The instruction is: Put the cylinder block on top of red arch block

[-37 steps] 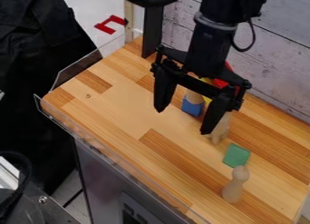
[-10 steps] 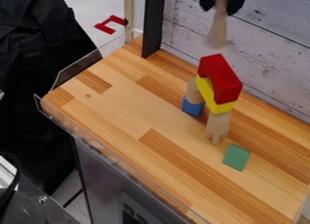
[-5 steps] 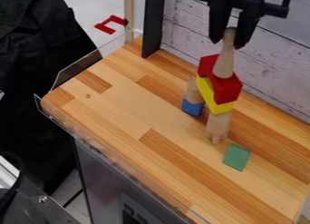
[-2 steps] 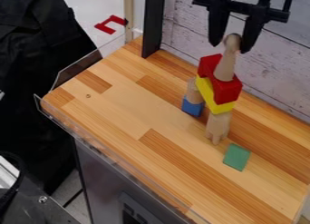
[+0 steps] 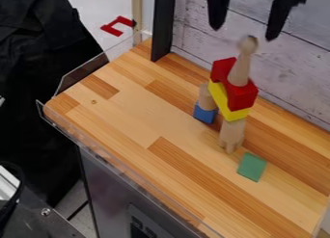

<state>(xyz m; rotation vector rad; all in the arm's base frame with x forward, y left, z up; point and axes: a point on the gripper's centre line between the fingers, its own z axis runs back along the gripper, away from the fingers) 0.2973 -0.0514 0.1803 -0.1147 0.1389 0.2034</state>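
One green block [image 5: 252, 166] lies nearest on the wooden tabletop [image 5: 138, 114]. Just beyond it stands a pale wooden block with legs [image 5: 232, 133], carrying a yellow block [image 5: 226, 106], and on that sits the red arch block [image 5: 235, 90]. The cylinder block [image 5: 240, 68] stands on top of the red arch block, its round knob uppermost. Beside this stack, a small wooden cylinder [image 5: 206, 97] rests on a blue block [image 5: 204, 113]. Above the knob hangs the gripper [image 5: 244, 34], fingers spread well apart and clear of it, before the plank wall [image 5: 293, 71]
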